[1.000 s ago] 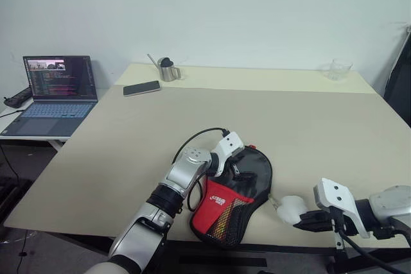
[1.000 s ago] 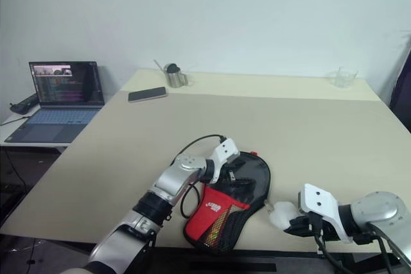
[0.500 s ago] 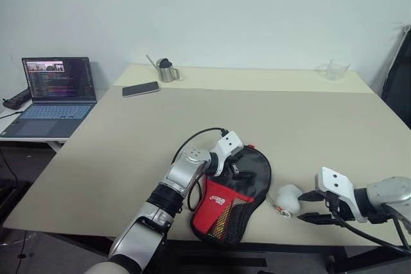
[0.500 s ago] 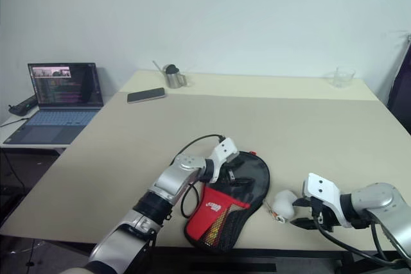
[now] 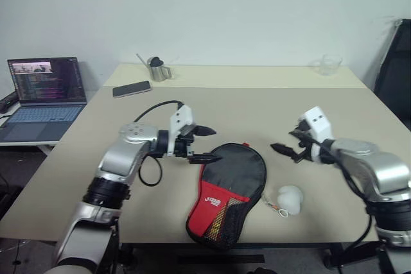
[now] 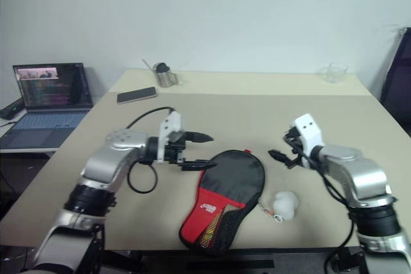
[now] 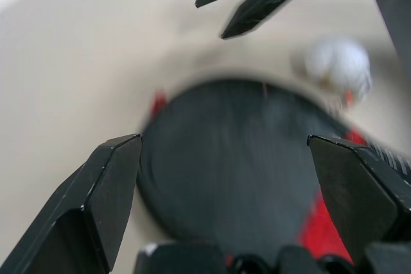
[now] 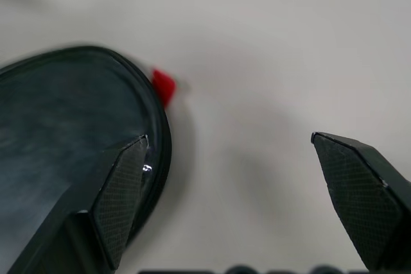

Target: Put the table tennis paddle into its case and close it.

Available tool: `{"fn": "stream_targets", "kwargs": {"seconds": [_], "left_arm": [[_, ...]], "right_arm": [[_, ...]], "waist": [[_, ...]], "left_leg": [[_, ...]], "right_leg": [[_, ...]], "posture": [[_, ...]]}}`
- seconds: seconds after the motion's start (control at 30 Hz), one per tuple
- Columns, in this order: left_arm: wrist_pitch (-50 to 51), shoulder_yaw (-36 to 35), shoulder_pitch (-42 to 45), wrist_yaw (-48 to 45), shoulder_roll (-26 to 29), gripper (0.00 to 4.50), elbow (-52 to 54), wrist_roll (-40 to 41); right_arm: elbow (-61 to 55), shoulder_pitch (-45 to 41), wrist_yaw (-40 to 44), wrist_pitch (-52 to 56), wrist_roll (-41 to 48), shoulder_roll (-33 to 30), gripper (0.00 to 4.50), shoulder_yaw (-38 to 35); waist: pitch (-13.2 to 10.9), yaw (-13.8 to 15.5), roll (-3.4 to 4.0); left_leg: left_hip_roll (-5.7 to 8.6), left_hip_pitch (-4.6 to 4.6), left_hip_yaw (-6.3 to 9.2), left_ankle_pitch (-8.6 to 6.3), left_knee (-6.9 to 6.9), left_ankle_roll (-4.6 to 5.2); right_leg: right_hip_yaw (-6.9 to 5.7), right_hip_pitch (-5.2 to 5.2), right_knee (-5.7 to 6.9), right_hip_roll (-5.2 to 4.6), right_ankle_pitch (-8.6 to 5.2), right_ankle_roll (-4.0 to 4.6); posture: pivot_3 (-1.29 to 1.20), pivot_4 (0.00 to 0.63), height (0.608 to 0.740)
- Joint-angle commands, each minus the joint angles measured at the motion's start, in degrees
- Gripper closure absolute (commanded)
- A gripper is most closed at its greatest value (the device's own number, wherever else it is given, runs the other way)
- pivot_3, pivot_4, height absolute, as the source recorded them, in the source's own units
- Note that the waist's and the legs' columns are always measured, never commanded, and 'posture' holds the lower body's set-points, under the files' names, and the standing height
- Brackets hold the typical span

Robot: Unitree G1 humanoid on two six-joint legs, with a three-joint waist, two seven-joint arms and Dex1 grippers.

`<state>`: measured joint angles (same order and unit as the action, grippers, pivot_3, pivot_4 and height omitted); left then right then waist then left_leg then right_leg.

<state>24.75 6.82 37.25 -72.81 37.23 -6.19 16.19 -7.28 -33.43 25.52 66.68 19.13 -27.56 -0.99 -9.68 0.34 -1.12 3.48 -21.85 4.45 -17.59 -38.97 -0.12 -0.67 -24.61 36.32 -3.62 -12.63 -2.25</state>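
Case [image 5: 228, 190]: flat on table [image 5: 257, 104] near its front edge, apparently zipped; paddle unseen, judged inside.
Ball pull [image 5: 289, 199]: just right of case.
Left gripper [image 5: 204, 144]: spread, empty, left of case.
Right gripper [image 5: 287, 143]: spread, empty, right of case.
Remaining: probably nothing.

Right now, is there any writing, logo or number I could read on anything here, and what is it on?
Case: white lettering on its red panel, too small to read.
Laptop: lines of text on its screen, too small to read.
Phone: no text visible.
Metal cup, glass, white ball: no markings visible.
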Motion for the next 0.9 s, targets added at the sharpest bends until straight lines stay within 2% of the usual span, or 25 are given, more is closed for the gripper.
{"fn": "stream_targets", "kwargs": {"seconds": [0.03,0.13,0.3,0.33,0.4,0.77,0.8,0.9], "left_arm": [[0.7,-1.65,-2.23,-1.77,2.52,0.0,5.71,2.65],[1.5,-2.13,-4.46,-1.96,4.35,0.0,8.26,3.7],[2.76,-2.48,-5.45,0.16,4.99,0.0,9.65,3.94],[2.92,-2.54,-5.51,0.62,5.0,0.0,9.73,3.93],[3.05,-2.45,-5.68,1.17,5.1,0.0,9.92,3.88],[2.03,-0.75,-6.24,3.93,5.85,0.0,8.2,0.73],[2.07,-0.81,-6.23,3.91,5.84,0.0,8.17,0.75],[2.16,-0.98,-6.16,3.9,5.72,0.0,7.99,0.69]], "right_arm": [[-0.53,-1.69,-3.62,5.4,0.26,1.95,0.02,-2.62],[-0.22,-1.41,-4.22,7.88,0.86,3.13,0.02,-2.52],[0.76,-0.69,-4.44,10.33,1.31,5.01,0.02,-1.84],[0.85,-0.55,-4.68,10.35,1.21,5.49,0.19,-1.7],[0.58,-0.16,-4.7,10.5,1.28,6.36,0.59,-0.93],[2.16,-2.16,-5.41,8.31,-0.03,9.53,4.3,1.15],[2.34,-2.32,-5.39,8.23,-0.04,9.58,4.49,1.08],[2.91,-2.84,-5.23,7.49,-0.22,9.44,4.49,1.11]], "waist": [[0.0,0.3,0.0],[0.0,0.24,0.0],[0.0,-0.28,0.0],[0.0,-0.44,0.0],[0.0,-0.62,0.0],[0.05,-1.88,0.03],[0.05,-1.92,0.03],[0.05,-1.96,0.03]], "left_leg": [[0.07,-0.23,0.0,0.01,-0.04,0.01],[0.14,-0.6,-0.09,0.01,-0.1,0.01],[0.09,-0.39,-0.19,0.03,-0.09,0.03],[0.08,-0.25,-0.22,0.04,-0.08,0.04],[0.02,0.0,-0.27,0.03,-0.06,0.07],[-0.06,0.16,-0.37,0.04,-0.06,0.06],[-0.06,0.16,-0.37,0.04,-0.06,0.06],[-0.06,0.17,-0.37,0.04,-0.06,0.05]], "right_leg": [[0.0,-0.23,0.06,-0.05,0.0,0.0],[0.04,-0.71,0.5,-0.13,0.0,0.0],[0.1,-0.66,0.58,-0.09,-0.01,0.01],[0.11,-0.58,0.62,-0.07,-0.01,0.01],[0.14,-0.41,0.68,0.02,-0.01,0.01],[0.17,-0.38,0.81,0.17,0.0,0.02],[0.17,-0.38,0.81,0.17,0.0,0.02],[0.17,-0.38,0.81,0.18,0.0,0.03]], "posture": [[0.0,0.15,0.74],[0.0,0.15,0.74],[0.0,0.15,0.74],[0.0,0.15,0.74],[0.0,0.15,0.74],[0.0,0.15,0.74],[0.0,0.15,0.74],[0.0,0.15,0.74]]}}
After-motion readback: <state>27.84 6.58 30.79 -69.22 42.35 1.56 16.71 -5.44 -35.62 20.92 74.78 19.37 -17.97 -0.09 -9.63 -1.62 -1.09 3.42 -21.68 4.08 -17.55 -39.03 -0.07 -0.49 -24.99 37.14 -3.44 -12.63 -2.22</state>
